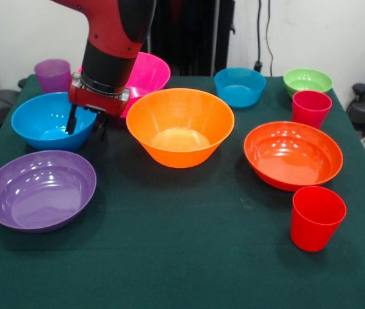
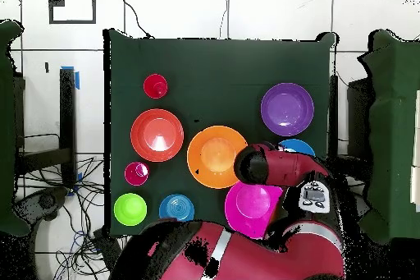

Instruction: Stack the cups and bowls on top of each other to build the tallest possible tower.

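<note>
In the front view nothing is stacked yet: every bowl and cup sits apart on the green tabletop (image 1: 182, 257). The gripper (image 1: 85, 127) hangs over the near right rim of the blue bowl (image 1: 47, 122), its two dark fingers (image 1: 72, 119) spread, one tip inside the bowl and the other (image 1: 100, 131) outside the wall, so they straddle the rim without visibly pinching it; they hold nothing. The likely step is to grasp this bowl by its rim. To do it well, the fingers should drop a little deeper, close squarely on the wall, then lift straight so the glossy plastic does not slip or tip, and carry it to a wider bowl such as the orange bowl (image 1: 180, 125) just beside it or the purple bowl (image 1: 39, 188) in front. The pink bowl (image 1: 149, 72) sits behind the arm, and the purple cup (image 1: 53, 74) stands beyond the blue one. In the overhead view the arm (image 2: 275, 166) covers most of the blue bowl (image 2: 297, 145), and the fingers are hidden.
</note>
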Motion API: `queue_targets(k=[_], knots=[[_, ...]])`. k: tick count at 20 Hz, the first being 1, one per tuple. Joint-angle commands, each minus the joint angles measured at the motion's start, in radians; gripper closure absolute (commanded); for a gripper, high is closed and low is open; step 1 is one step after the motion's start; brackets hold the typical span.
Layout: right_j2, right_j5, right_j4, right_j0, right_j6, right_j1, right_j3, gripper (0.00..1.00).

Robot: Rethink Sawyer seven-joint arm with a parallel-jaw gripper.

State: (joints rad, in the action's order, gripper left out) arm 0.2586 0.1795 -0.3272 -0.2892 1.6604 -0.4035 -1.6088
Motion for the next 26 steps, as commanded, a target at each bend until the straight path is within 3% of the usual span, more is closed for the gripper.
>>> queue_targets(k=[1,26], knots=[[-0.067,-0.01,-0.003,0.006,0.124,0.044,-0.018,0.0],[-0.018,0.004,-0.012,0.002,0.104,0.111,0.022,0.0]])
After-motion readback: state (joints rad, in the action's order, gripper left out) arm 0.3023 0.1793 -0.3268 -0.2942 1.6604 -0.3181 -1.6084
